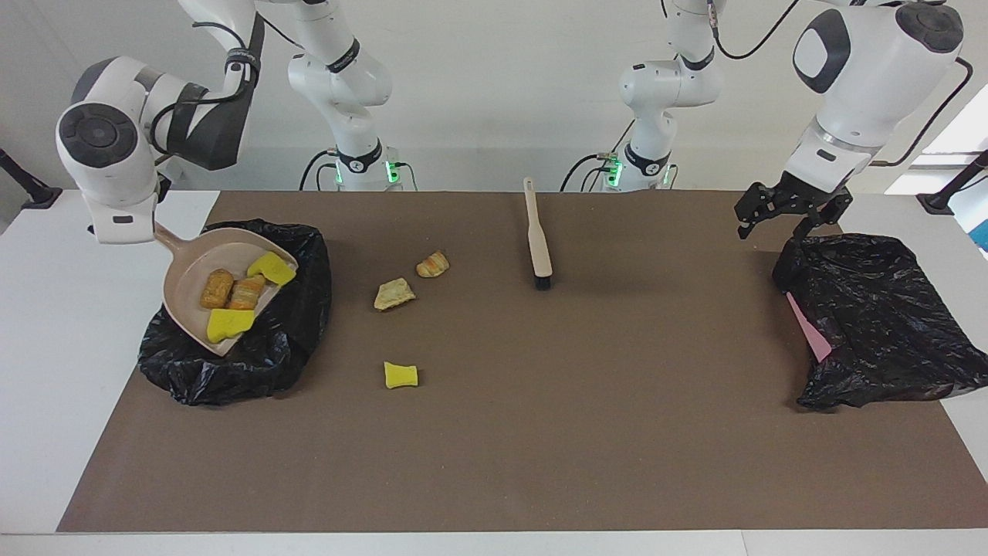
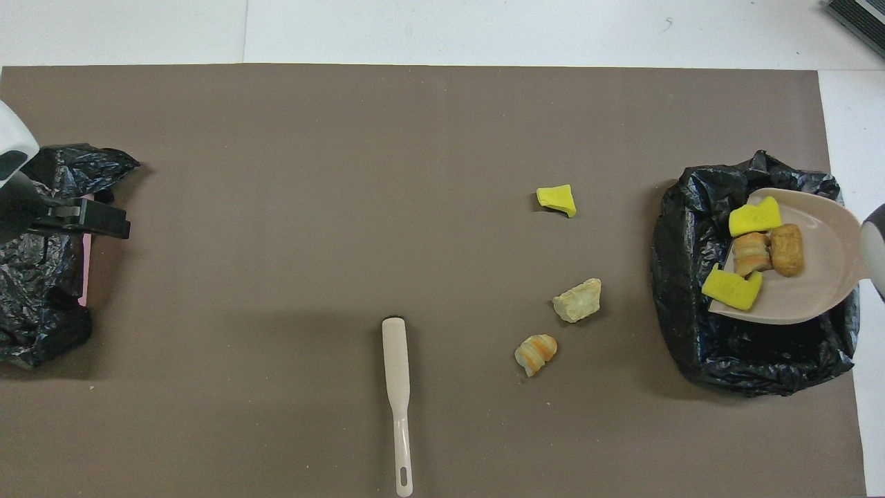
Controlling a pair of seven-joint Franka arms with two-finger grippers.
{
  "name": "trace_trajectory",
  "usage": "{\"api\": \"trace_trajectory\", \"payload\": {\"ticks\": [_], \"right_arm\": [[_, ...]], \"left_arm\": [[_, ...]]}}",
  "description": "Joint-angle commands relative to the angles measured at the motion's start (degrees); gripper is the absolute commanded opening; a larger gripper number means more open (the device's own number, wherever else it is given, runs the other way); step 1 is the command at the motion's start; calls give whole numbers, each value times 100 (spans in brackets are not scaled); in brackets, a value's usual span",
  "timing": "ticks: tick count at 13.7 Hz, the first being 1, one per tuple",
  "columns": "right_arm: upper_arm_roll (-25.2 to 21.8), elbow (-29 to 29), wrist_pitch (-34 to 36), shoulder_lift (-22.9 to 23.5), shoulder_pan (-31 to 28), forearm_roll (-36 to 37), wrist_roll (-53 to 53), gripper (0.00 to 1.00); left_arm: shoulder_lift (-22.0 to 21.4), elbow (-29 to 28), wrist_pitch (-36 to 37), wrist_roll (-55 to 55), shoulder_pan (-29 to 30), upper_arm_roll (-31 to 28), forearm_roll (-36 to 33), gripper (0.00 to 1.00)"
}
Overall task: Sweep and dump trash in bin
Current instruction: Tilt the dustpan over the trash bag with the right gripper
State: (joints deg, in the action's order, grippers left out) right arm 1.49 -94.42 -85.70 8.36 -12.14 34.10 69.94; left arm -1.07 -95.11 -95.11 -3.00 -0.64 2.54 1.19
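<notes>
A: Right hand [image 1: 143,224] is gripping the dustpan [image 1: 202,266], tipping four trash bits [image 1: 229,324] over the bin [image 1: 297,340] at the table's right-arm end.
B: Needs more tilt (three bits [image 1: 400,374] still lying mid-table). Left hand [image 1: 778,218] is hanging open, waiting over the other bag [image 1: 880,324].

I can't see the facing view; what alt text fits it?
The right end effector tilts a dustpan holding four trash bits over a black-bagged bin. Three bits and a brush lie on the brown mat; the left end effector hangs open over another bag.

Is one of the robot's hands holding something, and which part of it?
The right hand, hidden by the arm's wrist, holds the dustpan by its handle, tipped over the black bin bag. The left hand holds nothing, open above the other bag.
</notes>
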Motion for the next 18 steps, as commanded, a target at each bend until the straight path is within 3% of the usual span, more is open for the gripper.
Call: {"api": "trace_trajectory", "payload": {"ticks": [1,4,14,18], "right_arm": [[36,458,351,244,28,132,-95,0],[36,530,432,272,133,524,-112,0],[80,504,-201,166,898,2003,-51,0],[150,153,-175,-255,1213,2091,-42,0]], "left_arm": [[90,388,379,-148,29,36,-120,100],[-147,-25,274,-404,47,36,-111,100],[-262,89,327,-254,38,36,-313,100],[-253,89,327,-254,152,36,-313,100]]}}
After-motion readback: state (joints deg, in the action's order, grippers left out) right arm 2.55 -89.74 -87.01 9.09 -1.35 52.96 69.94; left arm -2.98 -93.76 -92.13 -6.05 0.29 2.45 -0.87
